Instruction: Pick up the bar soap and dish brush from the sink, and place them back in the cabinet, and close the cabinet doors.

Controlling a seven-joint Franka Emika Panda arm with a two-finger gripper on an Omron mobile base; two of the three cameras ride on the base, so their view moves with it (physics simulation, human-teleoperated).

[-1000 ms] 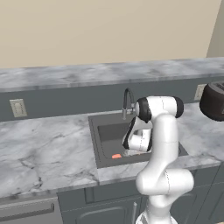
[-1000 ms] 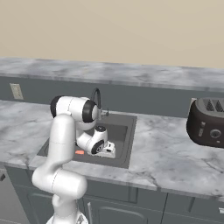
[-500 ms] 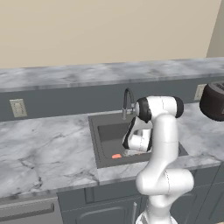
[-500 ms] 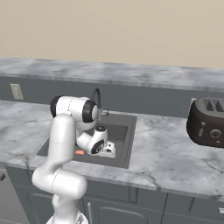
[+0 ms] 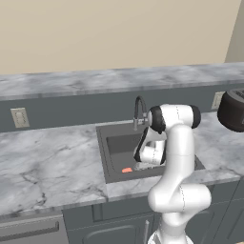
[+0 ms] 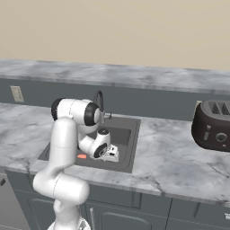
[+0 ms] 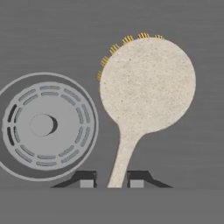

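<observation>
My gripper (image 7: pixel 111 180), down in the sink (image 5: pixel 110 143), has its fingertips nearly closed around the thin handle of the dish brush (image 7: pixel 146 89), which lies flat just beside the drain (image 7: pixel 43 125). Risk: so slender a handle may pivot or slip on lifting. The bar soap (image 5: pixel 126 169) remains on the basin floor.

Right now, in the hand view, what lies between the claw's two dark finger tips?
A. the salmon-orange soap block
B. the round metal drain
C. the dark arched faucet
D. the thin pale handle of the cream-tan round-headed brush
D: the thin pale handle of the cream-tan round-headed dish brush runs down into the narrow gap between the finger tips of the claw, while the round metal drain sits off to one side.
</observation>
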